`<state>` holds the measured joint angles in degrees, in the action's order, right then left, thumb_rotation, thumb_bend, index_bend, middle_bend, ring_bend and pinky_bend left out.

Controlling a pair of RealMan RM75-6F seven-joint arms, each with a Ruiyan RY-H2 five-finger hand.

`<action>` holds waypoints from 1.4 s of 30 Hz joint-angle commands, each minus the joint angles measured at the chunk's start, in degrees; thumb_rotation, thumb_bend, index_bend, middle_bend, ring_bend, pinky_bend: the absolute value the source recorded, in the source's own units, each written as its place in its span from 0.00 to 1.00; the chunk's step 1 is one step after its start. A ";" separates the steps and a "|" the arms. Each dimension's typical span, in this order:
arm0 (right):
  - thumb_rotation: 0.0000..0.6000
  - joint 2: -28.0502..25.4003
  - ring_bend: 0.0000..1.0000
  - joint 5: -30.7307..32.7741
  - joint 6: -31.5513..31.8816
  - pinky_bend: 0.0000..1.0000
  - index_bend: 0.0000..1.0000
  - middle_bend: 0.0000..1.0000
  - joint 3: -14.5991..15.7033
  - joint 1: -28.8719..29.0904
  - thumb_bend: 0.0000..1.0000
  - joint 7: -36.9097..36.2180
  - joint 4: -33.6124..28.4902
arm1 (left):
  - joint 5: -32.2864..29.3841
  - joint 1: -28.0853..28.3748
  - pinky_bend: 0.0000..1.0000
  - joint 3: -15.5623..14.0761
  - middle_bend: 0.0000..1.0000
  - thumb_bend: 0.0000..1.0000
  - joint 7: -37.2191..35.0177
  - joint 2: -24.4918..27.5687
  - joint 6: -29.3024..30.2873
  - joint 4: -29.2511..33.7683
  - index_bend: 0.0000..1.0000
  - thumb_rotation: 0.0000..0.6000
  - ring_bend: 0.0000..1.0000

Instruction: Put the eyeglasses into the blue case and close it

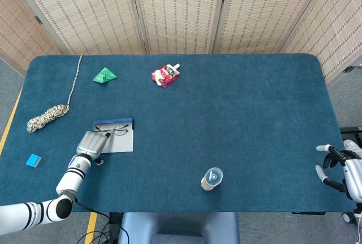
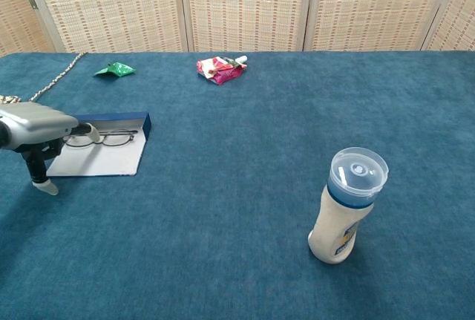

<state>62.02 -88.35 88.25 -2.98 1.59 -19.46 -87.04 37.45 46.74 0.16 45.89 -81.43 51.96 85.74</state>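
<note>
The eyeglasses (image 1: pixel 117 130) (image 2: pixel 111 139) lie in the open blue case (image 1: pixel 116 144) (image 2: pixel 104 160), close against its raised blue back wall. My left hand (image 1: pixel 90 143) (image 2: pixel 35 122) hovers at the case's left edge. One fingertip (image 2: pixel 90 134) touches the middle of the glasses, and the thumb points down beside the case. The hand holds nothing. My right hand (image 1: pixel 338 169) hangs off the table's right front corner with fingers apart and empty; the chest view does not show it.
A capped bottle (image 1: pixel 211 178) (image 2: pixel 346 205) stands near the front middle. A red pouch (image 1: pixel 165 75) (image 2: pixel 220 68) and a green packet (image 1: pixel 104 76) (image 2: pixel 114 70) lie at the back. A coiled rope (image 1: pixel 48 116) and a small light-blue block (image 1: pixel 34 161) lie at the left.
</note>
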 commanded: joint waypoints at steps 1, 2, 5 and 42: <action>1.00 0.00 0.60 -0.04 0.00 0.35 0.33 0.63 0.04 -0.03 0.35 0.02 0.01 | -1.17 1.03 0.89 0.01 0.94 0.11 0.96 -0.81 -0.38 -1.78 0.15 1.00 0.87; 1.00 -0.01 0.60 -0.03 0.05 0.35 0.33 0.63 0.03 -0.05 0.35 0.04 0.02 | -1.54 1.25 0.89 0.03 0.94 0.11 1.21 -0.96 -0.37 -2.09 0.15 1.00 0.87; 1.00 -0.07 0.60 0.02 0.15 0.35 0.33 0.63 -0.02 -0.13 0.35 0.03 0.01 | -2.54 1.84 0.89 0.13 0.94 0.11 1.91 -1.33 0.03 -2.93 0.15 1.00 0.87; 1.00 0.34 0.60 -0.61 -0.43 0.35 0.33 0.63 -0.01 0.45 0.35 0.07 0.04 | 35.45 -10.94 0.93 -4.45 1.00 0.16 -24.69 -7.75 16.14 -16.88 0.33 1.00 0.91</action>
<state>62.37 -88.97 87.83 -2.98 2.03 -19.41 -86.99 71.28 36.92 -3.99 22.32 -86.85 67.92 72.46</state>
